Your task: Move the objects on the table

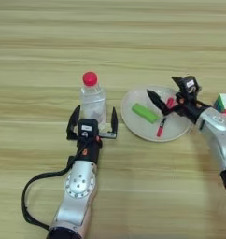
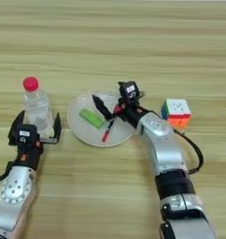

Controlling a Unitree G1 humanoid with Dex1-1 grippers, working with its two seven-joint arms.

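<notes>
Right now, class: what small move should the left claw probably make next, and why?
Probably close on the bottle. The left claw is open with a finger at each side of the upright bottle's base, not yet gripping. The right claw is over the plate.

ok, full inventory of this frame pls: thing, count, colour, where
bottle: 1, clear with red cap, upright on the table left of the plate, between the left gripper's fingers
plate: 1, white, round, centre right of the table
block: 1, bright green, lying on the plate
pen: 1, red, on the plate right of the block, upper end at the right gripper
puzzle cube: 1, multicoloured with white top, on the table right of the plate
table: 1, light wood grain, fills the view
left gripper: 1, black, open, fingers either side of the bottle's base
right gripper: 1, black, open, over the plate's right side at the pen
</notes>
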